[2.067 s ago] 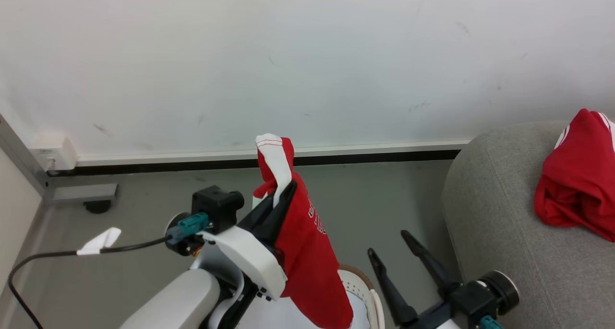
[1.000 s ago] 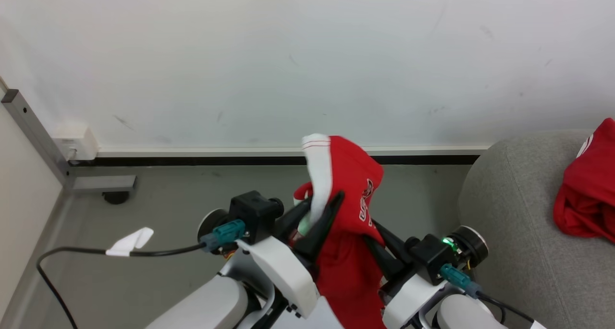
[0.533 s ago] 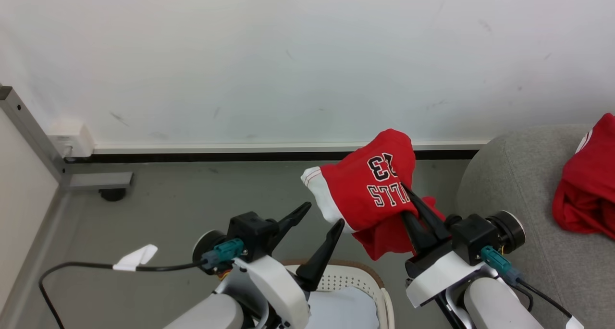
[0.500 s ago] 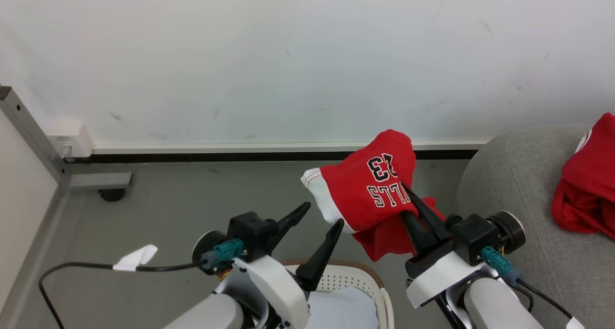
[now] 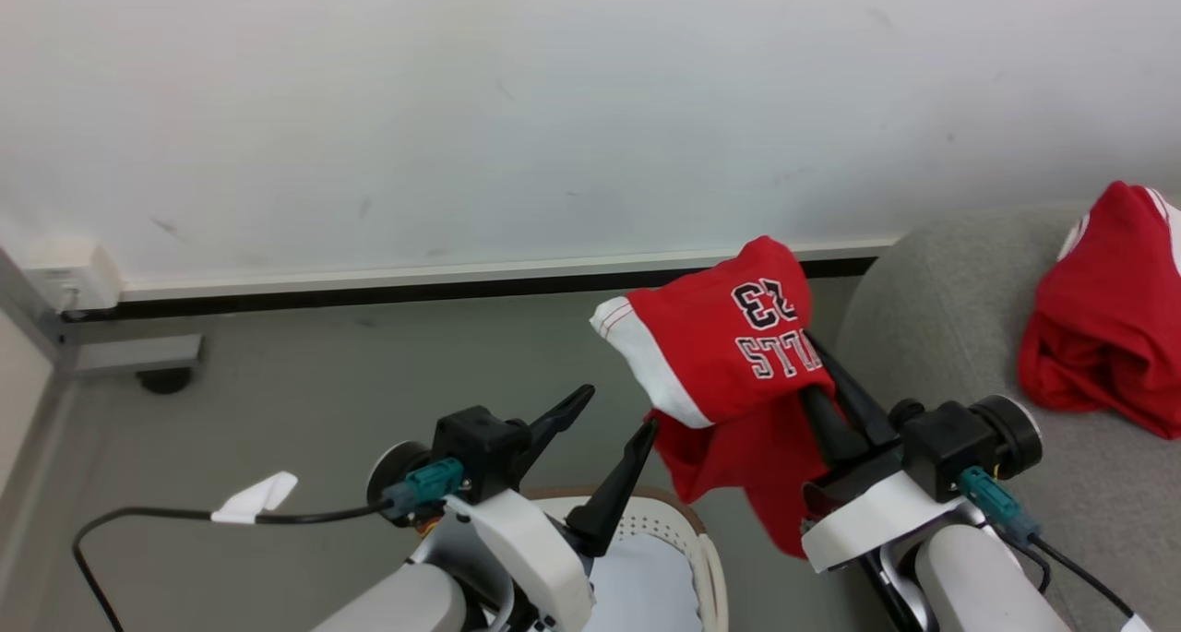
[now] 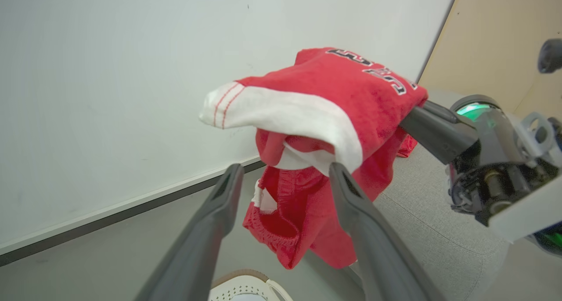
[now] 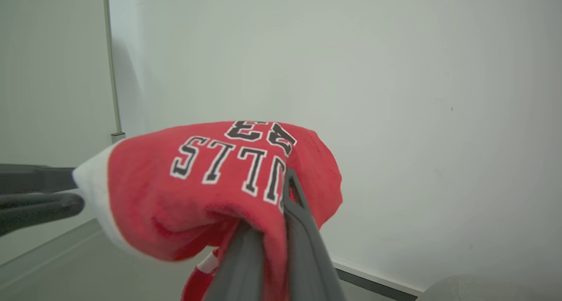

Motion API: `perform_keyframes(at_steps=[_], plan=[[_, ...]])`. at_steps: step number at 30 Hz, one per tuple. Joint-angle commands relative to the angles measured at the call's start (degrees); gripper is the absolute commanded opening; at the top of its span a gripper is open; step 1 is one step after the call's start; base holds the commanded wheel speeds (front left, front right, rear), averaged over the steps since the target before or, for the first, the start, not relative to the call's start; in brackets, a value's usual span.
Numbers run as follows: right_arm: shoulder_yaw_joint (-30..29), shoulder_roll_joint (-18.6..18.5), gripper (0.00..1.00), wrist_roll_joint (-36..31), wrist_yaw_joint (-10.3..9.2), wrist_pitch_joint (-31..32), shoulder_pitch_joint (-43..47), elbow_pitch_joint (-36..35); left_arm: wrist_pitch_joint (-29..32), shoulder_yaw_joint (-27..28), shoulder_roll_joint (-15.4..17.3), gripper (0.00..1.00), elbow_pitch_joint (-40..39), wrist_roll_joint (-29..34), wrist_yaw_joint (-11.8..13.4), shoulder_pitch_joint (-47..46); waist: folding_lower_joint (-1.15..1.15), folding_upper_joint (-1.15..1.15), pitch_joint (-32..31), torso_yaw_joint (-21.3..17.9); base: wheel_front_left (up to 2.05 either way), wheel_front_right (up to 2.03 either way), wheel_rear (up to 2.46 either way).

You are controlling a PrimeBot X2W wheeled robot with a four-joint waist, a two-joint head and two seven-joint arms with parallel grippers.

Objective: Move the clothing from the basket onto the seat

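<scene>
Limply, the red garment (image 5: 724,341) hung pinched in the right gripper (image 5: 824,374) between the basket (image 5: 685,519) and the grey sofa (image 5: 932,337); the left gripper (image 5: 618,409) gaped empty. Soft, light cloth, likely best gripped at a bunched fold.

the basket (image 5: 687,521) sits on the floor (image 5: 277,383) at the bottom middle, under the left tool (image 5: 616,409). the seat (image 5: 932,337) stands to the right, near the wall (image 5: 461,106) behind. one garment (image 5: 1103,337) lies on the seat. another garment (image 5: 715,355) hangs from the right tool (image 5: 824,383), above the floor between basket and seat, just right of the left tool.
</scene>
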Motion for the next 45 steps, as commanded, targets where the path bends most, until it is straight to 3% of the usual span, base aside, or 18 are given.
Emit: perform_keyframes(at_steps=[1,17,27,35,40,45], plan=[[-1.07,-0.14,0.0,-0.28,-0.14,0.02,0.47,-0.73,-0.23,0.16,0.45,1.0,-0.32,-0.49,-0.02,0.36,0.0,0.0,1.05,-1.77,0.0,0.0,0.0],[-8.35,-0.13,0.0,-3.47,-0.15,0.02,4.65,-5.58,-0.03,-1.08,0.34,1.0,-3.02,0.98,0.05,-0.8,0.0,0.0,4.8,-12.96,0.0,0.0,0.0],[-13.07,-0.14,0.0,-2.81,-0.14,0.02,6.88,-10.73,0.87,-2.53,0.78,1.0,-5.26,2.31,-0.06,-2.1,0.0,0.0,9.53,-14.77,0.0,0.0,0.0],[-16.35,-0.1,0.0,-3.72,-0.14,0.02,-2.63,-12.38,1.77,-3.22,2.21,1.0,-8.61,4.82,-1.15,-5.41,0.0,0.0,18.37,-13.67,0.0,0.0,0.0],[-20.05,-3.87,0.0,-7.48,-0.15,0.48,-13.16,-11.08,2.2,-3.55,3.15,1.0,-10.83,6.41,-2.28,-8.14,0.0,0.0,24.61,-11.93,0.0,0.0,0.0],[-27.14,-8.83,0.0,-3.46,-0.15,5.12,-24.95,-9.89,2.25,-3.04,3.98,1.0,-12.49,7.63,-2.97,-10.52,0.0,0.0,29.59,-10.16,0.0,0.0,0.0]])
